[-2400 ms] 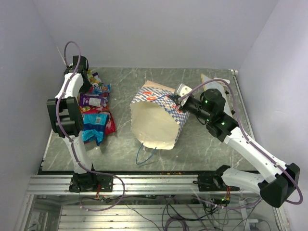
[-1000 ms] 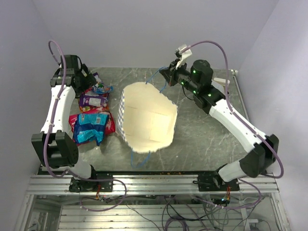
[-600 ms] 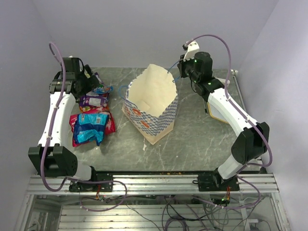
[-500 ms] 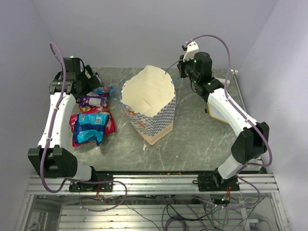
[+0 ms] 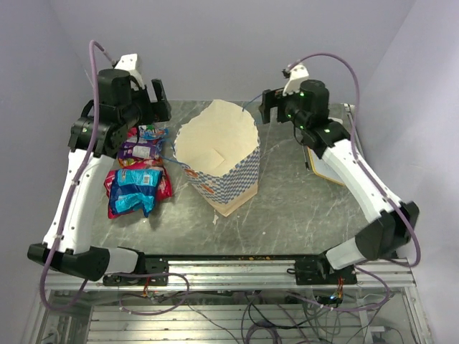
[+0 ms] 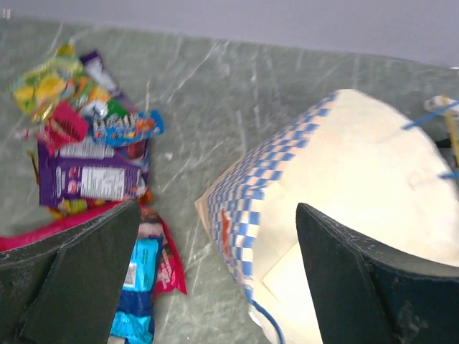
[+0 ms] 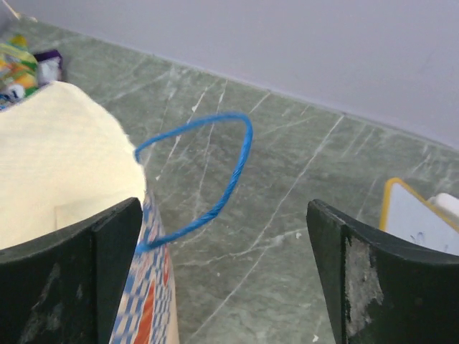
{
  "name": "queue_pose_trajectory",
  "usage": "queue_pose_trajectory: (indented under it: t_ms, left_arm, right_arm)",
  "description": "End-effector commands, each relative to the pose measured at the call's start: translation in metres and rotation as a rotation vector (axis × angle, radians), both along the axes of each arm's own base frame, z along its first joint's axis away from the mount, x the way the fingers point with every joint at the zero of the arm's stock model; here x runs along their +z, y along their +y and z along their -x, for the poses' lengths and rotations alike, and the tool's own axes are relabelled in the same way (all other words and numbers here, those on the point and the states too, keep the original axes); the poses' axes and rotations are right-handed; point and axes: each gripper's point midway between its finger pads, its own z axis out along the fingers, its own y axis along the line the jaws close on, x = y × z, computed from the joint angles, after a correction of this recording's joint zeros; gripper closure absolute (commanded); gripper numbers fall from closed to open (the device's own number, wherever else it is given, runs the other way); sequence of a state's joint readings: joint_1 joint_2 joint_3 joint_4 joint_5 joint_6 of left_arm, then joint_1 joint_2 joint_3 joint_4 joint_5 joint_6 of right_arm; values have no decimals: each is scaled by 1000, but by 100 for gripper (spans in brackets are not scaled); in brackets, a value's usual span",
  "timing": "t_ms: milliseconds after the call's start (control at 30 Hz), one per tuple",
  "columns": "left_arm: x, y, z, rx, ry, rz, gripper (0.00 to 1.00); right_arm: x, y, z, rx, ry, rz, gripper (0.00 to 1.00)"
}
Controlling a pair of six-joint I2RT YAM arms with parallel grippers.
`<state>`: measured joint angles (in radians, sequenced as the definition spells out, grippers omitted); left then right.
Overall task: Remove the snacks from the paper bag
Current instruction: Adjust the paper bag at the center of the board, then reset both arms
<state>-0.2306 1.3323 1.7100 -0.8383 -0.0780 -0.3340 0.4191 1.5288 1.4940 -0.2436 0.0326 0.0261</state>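
Near the middle of the worktop the paper bag (image 5: 222,161) stands mouth up. Snacks (image 5: 136,168) lie piled by the left edge. The left gripper (image 6: 216,211) and the right gripper (image 7: 224,208) both have fingers wide apart, holding nothing. Emptying looks about done. Next, check deep inside the bag, where I cannot see well.

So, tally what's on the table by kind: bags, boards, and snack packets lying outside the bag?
paper bag: 1
white board: 1
snack packets: at least 7 can be told apart; the pile overlaps, so the exact count is unclear
Total: at least 9
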Motion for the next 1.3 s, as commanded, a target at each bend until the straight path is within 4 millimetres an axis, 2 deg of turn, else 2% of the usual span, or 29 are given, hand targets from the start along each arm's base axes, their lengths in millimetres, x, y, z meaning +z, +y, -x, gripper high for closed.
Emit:
queue_pose_trajectory:
  t_ms: [0,133,267,367,467,533,600,700,867,1133,1267]
  left_arm:
    - [58,-10,29,-89,-153,-78,1]
    - [99,-19,64,-181,-270,-79,1]
    - [137,-24,109,-292,-405,-53,1]
    - [156,-13,140,-283,-464,-22,1]
    - [164,9,158,-185,-462,9,1]
    - [165,23,167,-99,-440,46,1]
    - [169,30,176,-64,-442,84,1]
    - [173,31,185,-59,-464,129,1]
    - [174,36,192,-41,-457,146,1]
    - [171,36,188,-34,-449,140,1]
    - [169,35,183,-28,-449,132,1]
  right_arm:
    - [66,-25,44,-92,-39,-152,0]
    - [95,-55,90,-233,22,-311,0]
    - [129,-72,157,-189,57,-357,0]
    - [154,-96,207,-209,30,-412,0]
    - [175,-117,251,-202,-36,-446,0]
    - [182,-136,272,-251,-65,-476,0]
    - [188,-150,286,-294,-89,-506,0]
    - [186,-159,294,-329,-97,-532,0]
    - [179,-160,289,-368,-75,-554,0]
    - [177,-163,272,-431,-73,-561,0]
    - [178,-155,266,-387,-95,-557,0]
